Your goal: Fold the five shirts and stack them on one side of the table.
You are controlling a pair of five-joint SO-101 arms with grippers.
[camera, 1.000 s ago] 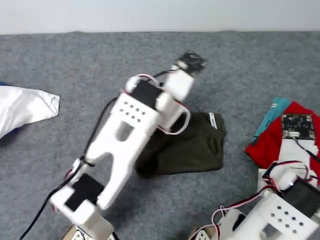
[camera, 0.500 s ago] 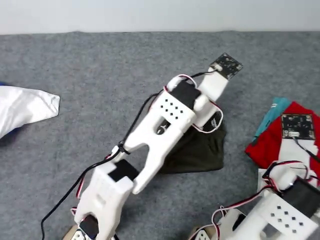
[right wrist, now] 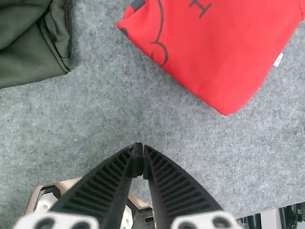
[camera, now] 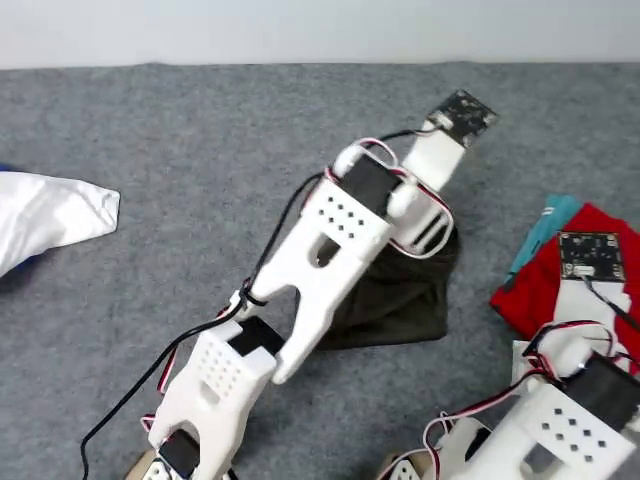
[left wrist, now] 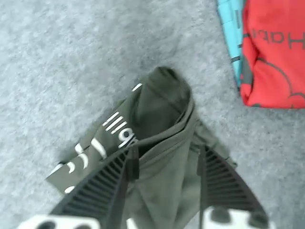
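A folded dark green shirt lies mid-table, partly under my left arm. In the left wrist view my left gripper is part open over a thick bunch of the green shirt, which is seen between its fingers with white print showing. To the right a folded red shirt lies on a teal one. My right gripper hangs shut and empty over bare carpet, between the green shirt and the red shirt.
A white shirt lies unfolded at the table's left edge. Grey carpet covers the table, with open room across the back and left middle. My right arm stands at the front right corner.
My left arm swung right across the green shirt and reached farther out. The shirt's right edge has bunched up and shifted slightly right. The right arm kept still.
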